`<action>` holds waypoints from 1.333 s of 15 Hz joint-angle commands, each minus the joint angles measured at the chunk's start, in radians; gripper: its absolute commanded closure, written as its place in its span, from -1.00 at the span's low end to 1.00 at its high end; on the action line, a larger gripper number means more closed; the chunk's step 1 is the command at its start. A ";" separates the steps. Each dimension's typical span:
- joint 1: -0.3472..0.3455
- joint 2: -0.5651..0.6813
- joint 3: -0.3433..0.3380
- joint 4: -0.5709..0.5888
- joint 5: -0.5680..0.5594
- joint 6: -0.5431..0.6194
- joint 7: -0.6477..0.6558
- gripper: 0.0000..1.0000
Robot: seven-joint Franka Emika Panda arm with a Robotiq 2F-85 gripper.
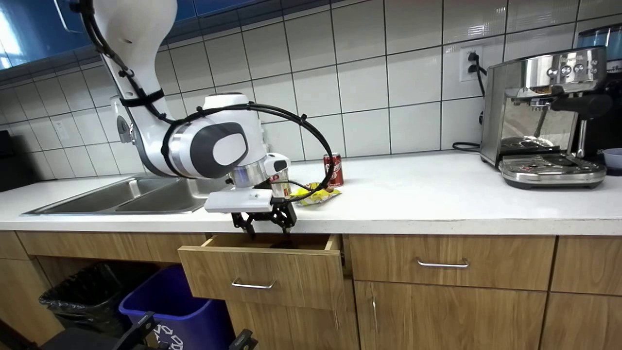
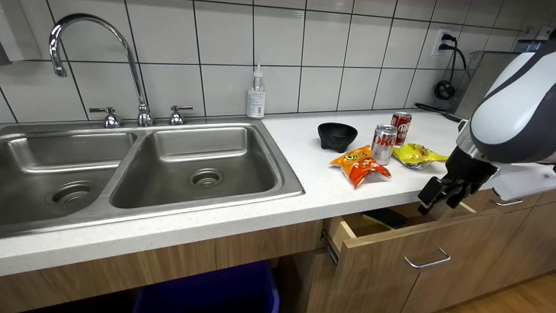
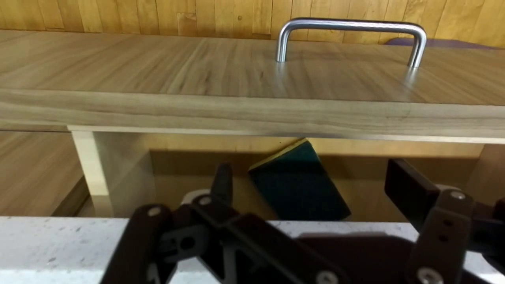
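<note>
Slantwise, a flat dark-green sponge (image 3: 298, 185) with a yellow edge lies inside the wood-grain drawer (image 3: 236, 113); the jaws stand spread above that drawer. In the wrist view, the speckled bench (image 3: 71, 238) masks 1 end of the sponge. Only an exterior view shows the black bowl (image 2: 337, 135) near a crinkled orange packet (image 2: 359, 166).

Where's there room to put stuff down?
Bare counter between red can and coffee machine; a smaller patch between sink and black bowl. Crowded: by silver can and orange packet, and over the drawer, where the gripper hangs.
</note>
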 commanded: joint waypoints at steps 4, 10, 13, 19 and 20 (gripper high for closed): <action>-0.048 0.053 0.040 0.009 -0.059 0.046 0.058 -1.00; -0.041 0.064 0.027 0.016 -0.086 0.033 0.087 -1.00; -0.039 0.074 0.022 0.024 -0.087 0.014 0.099 -1.00; -0.011 0.053 -0.008 0.024 -0.084 -0.060 0.145 -1.00; -0.009 0.045 -0.010 0.022 -0.083 -0.079 0.148 -1.00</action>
